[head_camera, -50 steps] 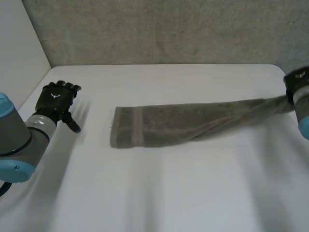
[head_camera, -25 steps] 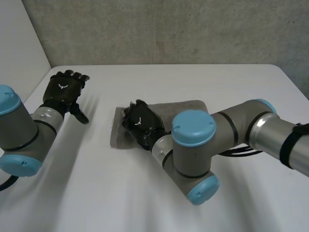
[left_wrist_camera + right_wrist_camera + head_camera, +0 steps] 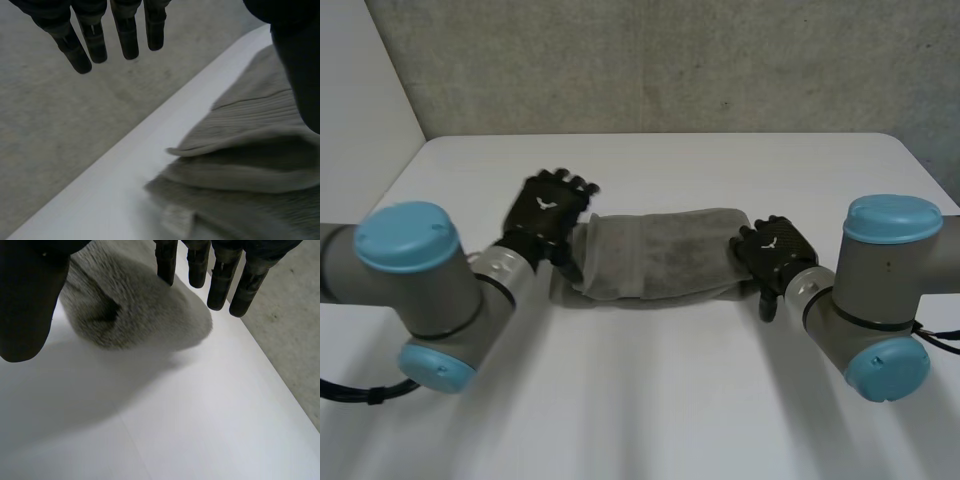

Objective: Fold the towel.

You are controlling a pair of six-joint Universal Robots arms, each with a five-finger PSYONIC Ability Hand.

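Note:
A grey towel (image 3: 665,255) lies folded in a short band across the middle of the white table (image 3: 650,400). My left hand (image 3: 552,212) hovers at its left end, open, fingers (image 3: 90,40) straight and thumb (image 3: 300,70) over the cloth. Under that palm the towel's layered edges (image 3: 250,160) and a small label show. My right hand (image 3: 775,252) is at the rounded right fold, open too. Its straight fingers (image 3: 220,280) and thumb (image 3: 25,300) stand to either side of the towel's fold (image 3: 135,310) without gripping it.
A grey wall (image 3: 650,60) runs along the table's far edge, and a white panel (image 3: 360,100) stands at the far left. Both grey arms lie low over the table, the left arm (image 3: 410,290) and the right arm (image 3: 875,300) flanking the towel.
The right hand carried the towel's right end over to the left, let go, and drew back to the new fold. The left hand moved from the table's left side to the towel's left end.

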